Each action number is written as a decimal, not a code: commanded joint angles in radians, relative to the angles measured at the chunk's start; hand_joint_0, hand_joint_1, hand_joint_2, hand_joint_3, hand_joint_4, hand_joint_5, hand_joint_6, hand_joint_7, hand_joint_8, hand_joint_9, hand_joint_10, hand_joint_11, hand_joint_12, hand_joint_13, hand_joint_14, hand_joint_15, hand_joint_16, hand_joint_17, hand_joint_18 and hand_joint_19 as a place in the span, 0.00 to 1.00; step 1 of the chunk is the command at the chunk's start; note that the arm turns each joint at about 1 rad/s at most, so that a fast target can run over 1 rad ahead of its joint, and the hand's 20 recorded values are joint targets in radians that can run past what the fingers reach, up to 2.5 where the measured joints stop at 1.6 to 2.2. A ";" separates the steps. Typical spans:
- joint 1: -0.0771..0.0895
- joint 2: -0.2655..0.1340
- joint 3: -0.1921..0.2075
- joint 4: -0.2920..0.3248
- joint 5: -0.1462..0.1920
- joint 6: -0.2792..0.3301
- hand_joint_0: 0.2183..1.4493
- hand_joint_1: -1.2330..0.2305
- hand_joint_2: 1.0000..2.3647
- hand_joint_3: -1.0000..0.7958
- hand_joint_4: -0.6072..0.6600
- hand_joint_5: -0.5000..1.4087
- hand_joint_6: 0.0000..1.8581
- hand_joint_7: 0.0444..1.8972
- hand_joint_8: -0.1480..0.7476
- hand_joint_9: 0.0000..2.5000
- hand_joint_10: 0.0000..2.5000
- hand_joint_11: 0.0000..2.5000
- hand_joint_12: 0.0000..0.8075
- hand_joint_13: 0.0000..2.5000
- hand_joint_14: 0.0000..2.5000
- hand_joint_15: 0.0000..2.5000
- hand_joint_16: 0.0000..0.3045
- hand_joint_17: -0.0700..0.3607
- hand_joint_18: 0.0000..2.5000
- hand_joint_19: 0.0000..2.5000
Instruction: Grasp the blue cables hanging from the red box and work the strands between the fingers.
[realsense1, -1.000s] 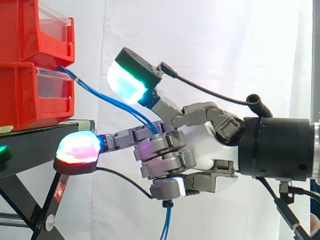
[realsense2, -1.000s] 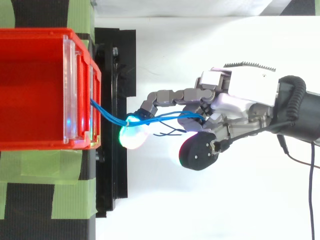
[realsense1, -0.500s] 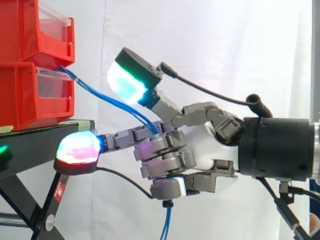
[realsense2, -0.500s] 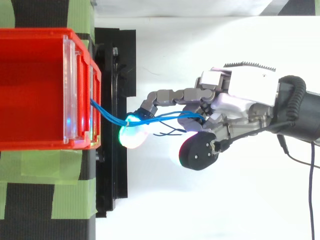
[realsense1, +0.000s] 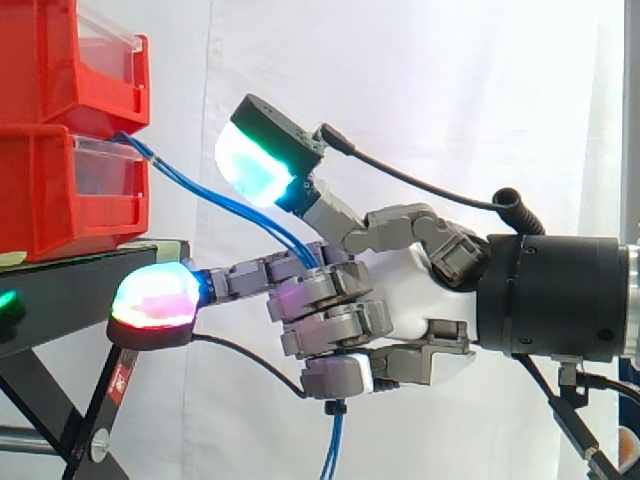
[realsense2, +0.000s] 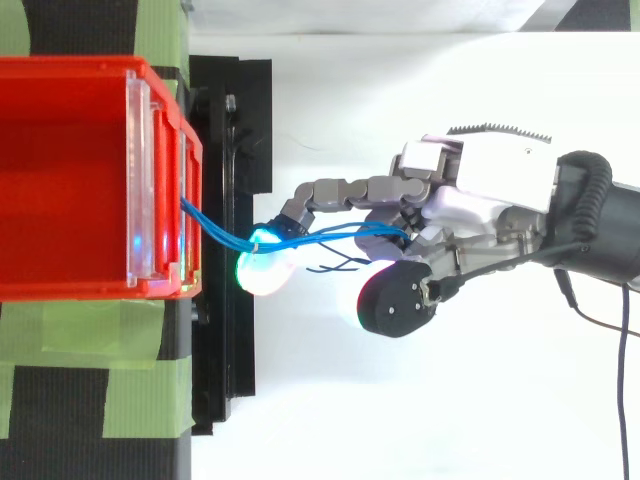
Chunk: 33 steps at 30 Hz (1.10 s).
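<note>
Blue cables (realsense1: 215, 198) leave the front of the lower of two stacked red bins (realsense1: 60, 190), at the top of its clear front window, and slant down to the right into the robot hand (realsense1: 400, 290). The bins rest on a black stand (realsense1: 80, 285), their fronts close to its right edge in the side view.

The robot hand is closed on the cables. Its lower fingers are curled tight around them, one finger reaches out straight toward the stand's edge, and the thumb is lifted above the strands. The straight finger's pad (realsense1: 155, 297) glows pink and green, and the thumb's pad (realsense1: 255, 165) glows cyan and green.

From the side, two strands can be counted above the fist, and the cables come out again under the curled fingers and hang straight down. The bins' stacking also shows from here, as does a small red sticker (realsense1: 122, 378) on a stand leg, its print too small to read.

From above, one bin (realsense2: 70, 66) is seen, with green tape (realsense2: 70, 370) beside it. The strands (realsense2: 215, 233) cross the stand's black front bar (realsense2: 235, 330), spread apart past the straight finger's pad, and thin loose ends stick out beside the thumb. How many strands there are in all cannot be told.
</note>
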 joint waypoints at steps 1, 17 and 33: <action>0.000 0.001 0.000 0.000 0.000 0.001 0.46 0.48 0.00 0.00 0.72 0.34 0.01 0.52 0.64 0.38 1.00 1.00 0.59 0.52 1.00 0.66 0.18 0.45 0.66 0.38; 0.000 0.000 0.000 0.000 0.000 -0.001 0.46 0.47 0.00 0.00 0.72 0.34 0.01 0.52 0.64 0.38 1.00 1.00 0.59 0.52 1.00 0.66 0.18 0.45 0.67 0.38; 0.000 0.000 0.000 0.000 0.000 0.001 0.46 0.47 0.00 0.00 0.72 0.34 0.01 0.52 0.64 0.38 1.00 1.00 0.59 0.51 1.00 0.66 0.18 0.45 0.67 0.39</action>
